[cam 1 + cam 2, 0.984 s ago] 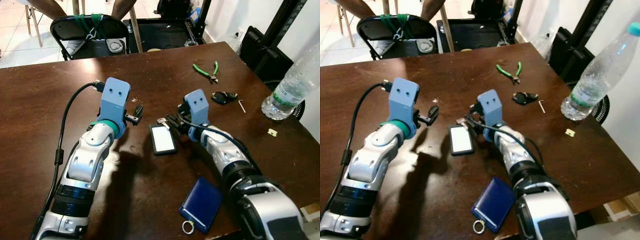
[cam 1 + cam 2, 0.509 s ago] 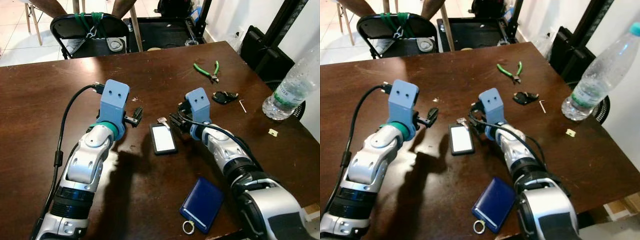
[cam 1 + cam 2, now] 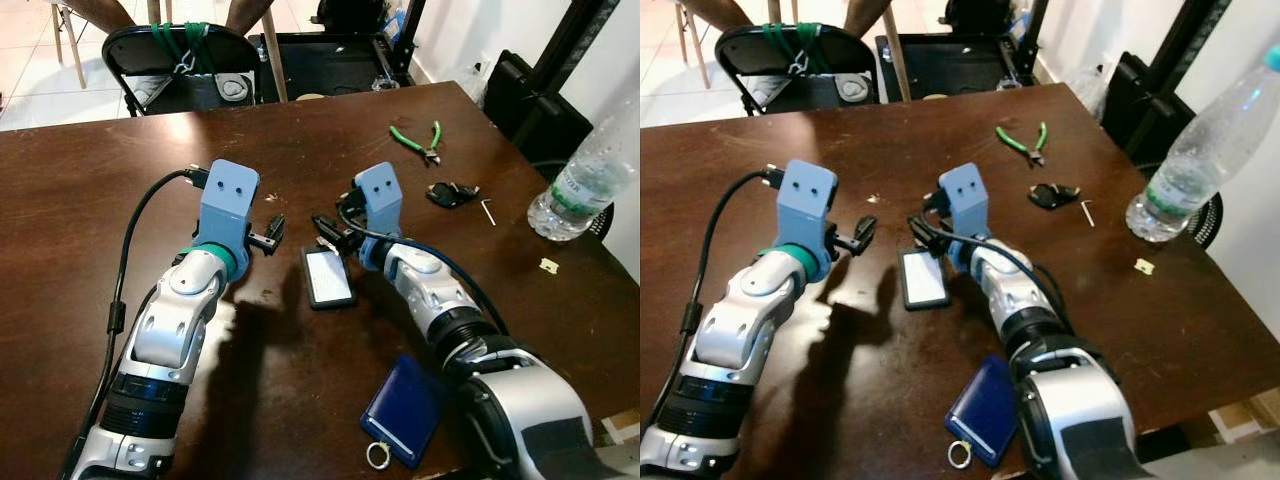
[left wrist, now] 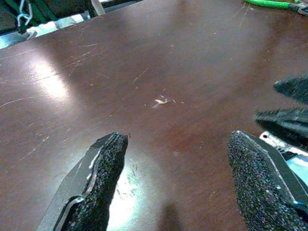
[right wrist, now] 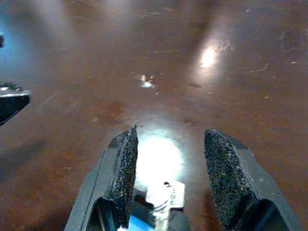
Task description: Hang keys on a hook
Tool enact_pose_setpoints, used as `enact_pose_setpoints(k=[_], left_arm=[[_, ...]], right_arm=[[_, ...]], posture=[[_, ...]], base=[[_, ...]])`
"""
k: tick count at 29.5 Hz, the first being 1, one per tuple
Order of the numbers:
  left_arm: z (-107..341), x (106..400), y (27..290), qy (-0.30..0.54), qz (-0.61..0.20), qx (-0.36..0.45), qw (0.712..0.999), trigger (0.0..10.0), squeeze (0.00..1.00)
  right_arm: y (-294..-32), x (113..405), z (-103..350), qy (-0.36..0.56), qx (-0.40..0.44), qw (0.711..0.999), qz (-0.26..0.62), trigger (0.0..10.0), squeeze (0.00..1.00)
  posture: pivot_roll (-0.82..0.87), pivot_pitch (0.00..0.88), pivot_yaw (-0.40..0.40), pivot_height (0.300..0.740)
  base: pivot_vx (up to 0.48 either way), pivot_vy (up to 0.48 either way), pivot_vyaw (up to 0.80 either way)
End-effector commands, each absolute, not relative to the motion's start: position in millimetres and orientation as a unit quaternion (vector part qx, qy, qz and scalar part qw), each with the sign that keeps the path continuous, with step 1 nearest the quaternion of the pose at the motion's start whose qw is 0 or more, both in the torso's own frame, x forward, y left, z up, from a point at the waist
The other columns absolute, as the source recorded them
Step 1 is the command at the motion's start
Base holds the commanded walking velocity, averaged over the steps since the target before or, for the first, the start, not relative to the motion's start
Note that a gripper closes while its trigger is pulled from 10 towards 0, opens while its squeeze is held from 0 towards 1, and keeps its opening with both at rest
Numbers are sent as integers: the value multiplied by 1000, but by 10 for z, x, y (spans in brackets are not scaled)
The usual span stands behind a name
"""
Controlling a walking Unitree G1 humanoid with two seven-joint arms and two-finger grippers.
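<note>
Right gripper [image 5: 168, 180]: fingers parted, with a silver key [image 5: 166, 198] lying between them near their base. The pads are not pressed on the key, so it is bracketed, not clamped. The gripper sits low over the table [image 3: 90, 180] at the top end of the tag [image 3: 328, 277], which puts the fingers either side of the key for a pinch.

Left gripper [image 4: 175, 180]: fingers wide apart, nothing between them except bare wood. It is held above the table just left of the tag, pointing toward the far edge of the table. Judged role: standing by to steady or receive.

Keys: the key lies at the upper end of the dark tag with its pale face, near the middle of the table, between the two grippers. Whether key and tag are joined by a ring cannot be told.

Hook: a metal snap hook [image 3: 183, 67] hangs from green cord on the back of the chair [image 3: 150, 50] beyond the far table edge, well apart from the key. It may be the target; this is a judgement.

Stage: grasp not yet made; carrying and hanging remain.

Other items: green pliers [image 3: 415, 139], black key fob [image 3: 450, 193], water bottle [image 3: 585, 175] and blue wallet [image 3: 405, 408] lie clear of the work area.
</note>
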State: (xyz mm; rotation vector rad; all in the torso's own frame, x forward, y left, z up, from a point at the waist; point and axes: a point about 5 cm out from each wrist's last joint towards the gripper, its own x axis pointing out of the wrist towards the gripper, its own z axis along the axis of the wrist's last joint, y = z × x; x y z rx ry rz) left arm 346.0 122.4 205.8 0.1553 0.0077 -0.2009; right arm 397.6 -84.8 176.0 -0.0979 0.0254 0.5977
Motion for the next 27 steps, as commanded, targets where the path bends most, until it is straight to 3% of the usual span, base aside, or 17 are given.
enact_pose_setpoints(k=[1,7,8,9,10,20,21,27], left_arm=[[2008,3429,1238,13,-97,78,992,10000,0],[1997,3416,1255,14,-92,77,993,10000,0],[1997,3416,1252,14,-92,76,993,10000,0],[1997,3416,1252,14,-92,76,993,10000,0],[2000,3421,1247,13,-92,76,993,10000,0],[2007,3431,1240,12,-94,75,993,10000,0],[2012,3435,1236,11,-95,75,993,10000,0],[2014,3435,1234,11,-95,75,993,10000,0]], right_arm=[[-800,3966,1721,24,-60,951,302,10000,0],[-801,3949,1662,34,-72,949,304,10000,0],[-813,3946,1645,36,-74,950,302,6706,0],[-813,3946,1645,36,-74,950,302,6706,0],[-830,3941,1621,39,-78,950,300,5176,0],[-881,3933,1573,46,-90,951,292,5647,0],[-939,3932,1542,51,-99,952,283,4902,0],[-955,3931,1532,53,-102,953,281,4902,0]], posture=[[-72,186,31,740],[-69,186,23,740],[-72,184,22,740],[-72,184,22,740],[-74,182,23,740],[-77,175,25,740],[-77,175,25,740],[-77,175,25,740]], base=[[0,0,0],[0,0,0],[0,0,0],[0,0,0],[0,0,0],[0,0,0],[0,0,0],[0,0,0]])
